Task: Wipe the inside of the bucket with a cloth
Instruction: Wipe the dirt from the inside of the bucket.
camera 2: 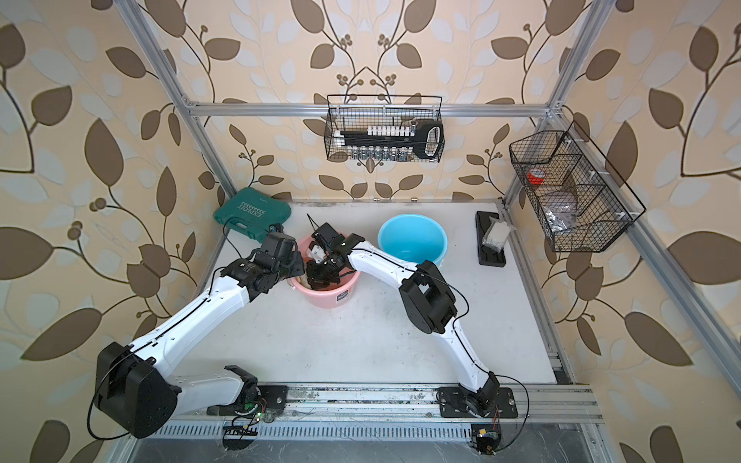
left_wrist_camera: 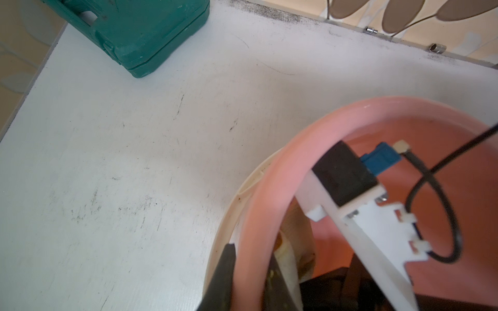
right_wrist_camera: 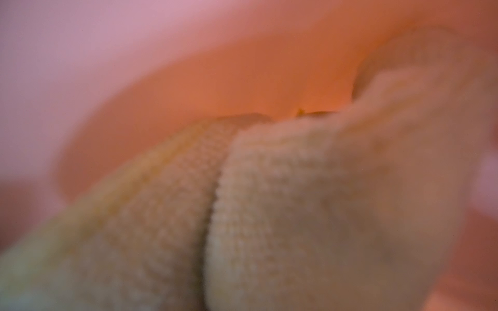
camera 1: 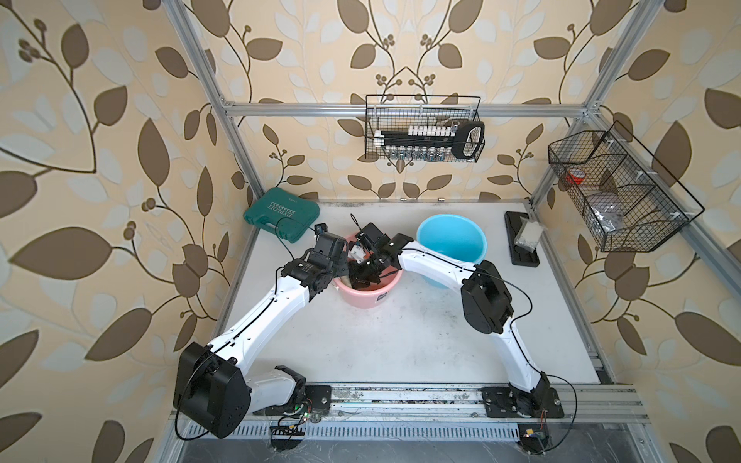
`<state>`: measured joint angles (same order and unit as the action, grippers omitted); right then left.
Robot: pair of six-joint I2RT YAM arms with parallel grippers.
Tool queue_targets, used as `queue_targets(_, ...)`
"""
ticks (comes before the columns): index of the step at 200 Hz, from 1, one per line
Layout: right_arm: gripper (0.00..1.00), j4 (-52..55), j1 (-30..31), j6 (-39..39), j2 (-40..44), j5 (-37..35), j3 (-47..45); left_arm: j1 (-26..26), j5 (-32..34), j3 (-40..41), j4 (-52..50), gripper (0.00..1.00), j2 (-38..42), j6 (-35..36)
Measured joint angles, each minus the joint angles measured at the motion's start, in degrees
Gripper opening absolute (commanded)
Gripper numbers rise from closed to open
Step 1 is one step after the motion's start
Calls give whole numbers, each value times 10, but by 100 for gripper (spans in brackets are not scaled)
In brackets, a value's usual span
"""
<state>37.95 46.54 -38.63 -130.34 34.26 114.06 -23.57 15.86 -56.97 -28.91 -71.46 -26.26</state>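
On scuffed white table (camera 1: pixel 401 340), left gripper (left_wrist_camera: pixel 250 255) clamps bucket (camera 1: pixel 363 300) rim; right gripper (camera 1: pixel 361 280), closed, seemingly grips cloth (right_wrist_camera: pixel 296 202).

Both top views: bright, even, diffuse light, with faint soft shadows on the scuffed white tabletop (camera 1: pixel 401 332). The silver aluminium frame posts (camera 2: pixel 168 80) show wide-angle stretch toward the edges.
Left wrist: tabletop sharp. The glossy pink plastic bucket (left_wrist_camera: pixel 269 172) has a soft rim with a small glare spot.
Right wrist: heavily defocused, and the pale-yellow terry cloth (right_wrist_camera: pixel 269 215) takes a pink-orange cast.

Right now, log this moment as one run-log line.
phase: wipe | left gripper: shut on round pink plastic bucket rim | right gripper: shut on pale-yellow towelling cloth, inside bucket
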Motion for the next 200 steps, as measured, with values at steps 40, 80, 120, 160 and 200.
queue_targets(40, 0, 103, -12, 44, -3, -54, 95, 0, -19, 1, 54, 0, -14, 18)
queue_targets(80, 0, 185, -11, 88, -7, -173, 150, -5, -37, 12, 109, 0, -14, 34)
queue_targets(120, 0, 221, -1, 118, -5, -297, 115, -10, -58, 40, 144, 0, -14, 33)
queue_targets(160, 0, 257, 1, 137, -5, -402, 96, -13, -75, 62, 189, 0, -14, 31)
queue_targets(200, 0, 299, 0, 161, -6, -478, 102, -16, -76, 82, 217, 0, -4, 31)
